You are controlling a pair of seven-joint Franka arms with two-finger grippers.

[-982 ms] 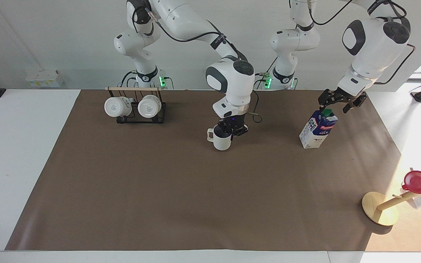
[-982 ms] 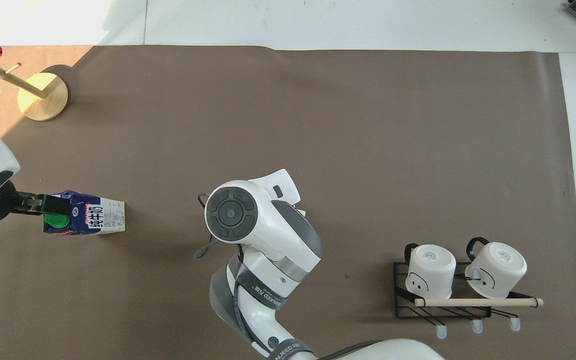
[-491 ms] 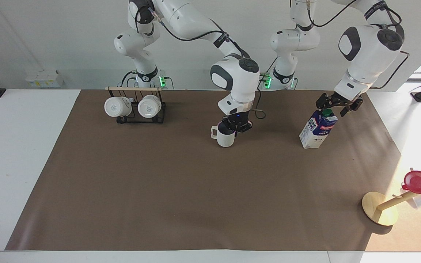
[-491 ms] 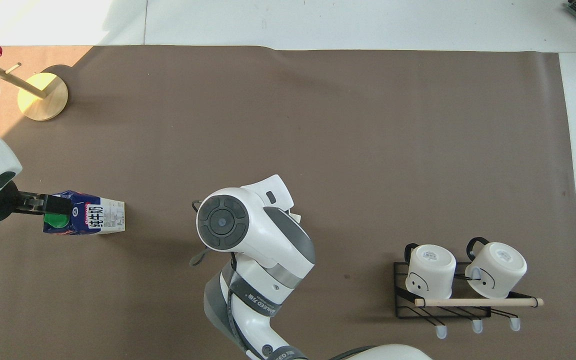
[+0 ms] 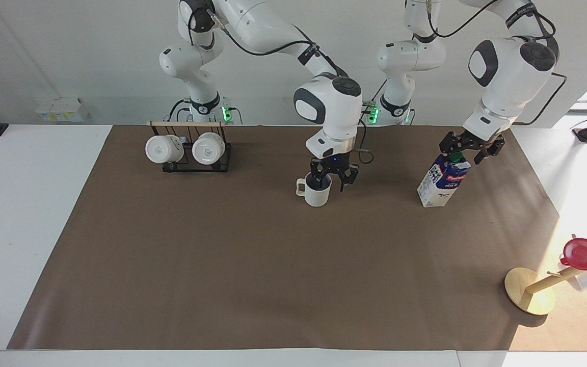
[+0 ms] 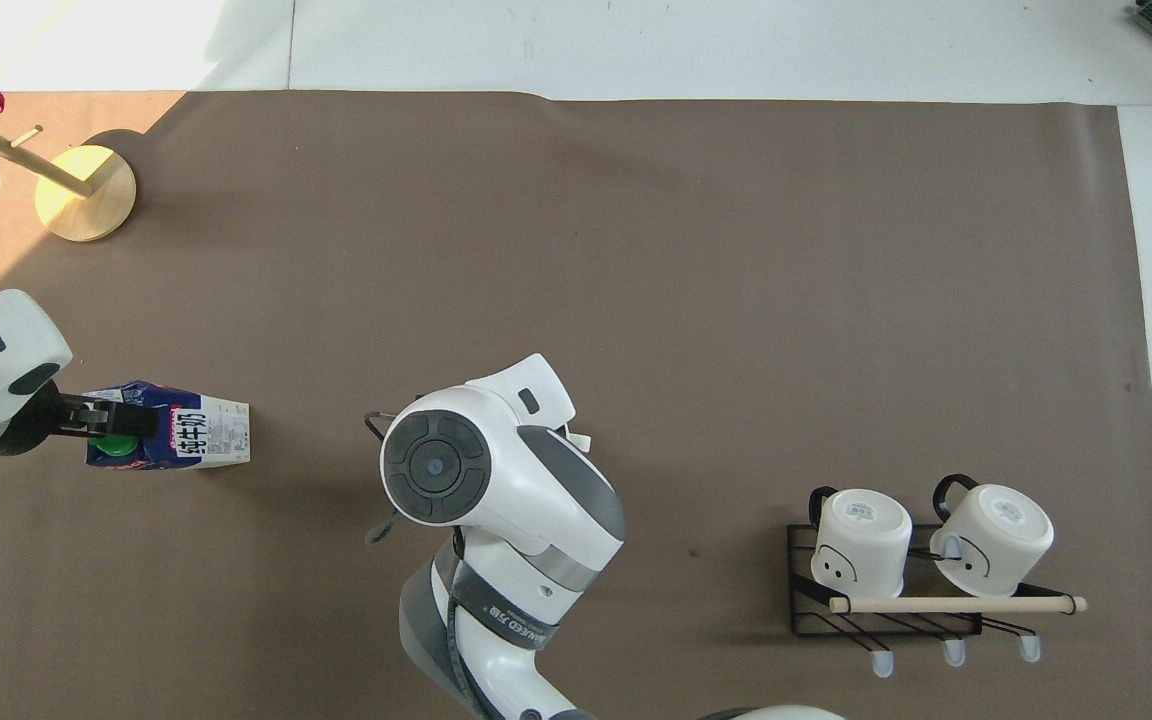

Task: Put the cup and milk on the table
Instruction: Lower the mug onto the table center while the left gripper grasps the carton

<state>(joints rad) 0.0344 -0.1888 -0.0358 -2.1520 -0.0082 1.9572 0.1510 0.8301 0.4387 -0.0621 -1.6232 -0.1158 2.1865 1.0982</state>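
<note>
Standing on the mat [image 5: 273, 265]: cup [image 5: 317, 192], right gripper [image 5: 333, 179] spread wide above; milk [image 5: 443, 180] at 3 o'clock, left gripper [image 5: 469, 148] spread over cap; mug rack [image 5: 191, 153] at 10.

I read large black characters, 纯牛奶, on the white side panel of the milk [image 6: 171, 439] in the overhead view. Its red label band [image 5: 457, 179] carried white lettering I could not make out. Lettering on my right arm's wrist band [image 6: 502, 617] was not legible.
</note>
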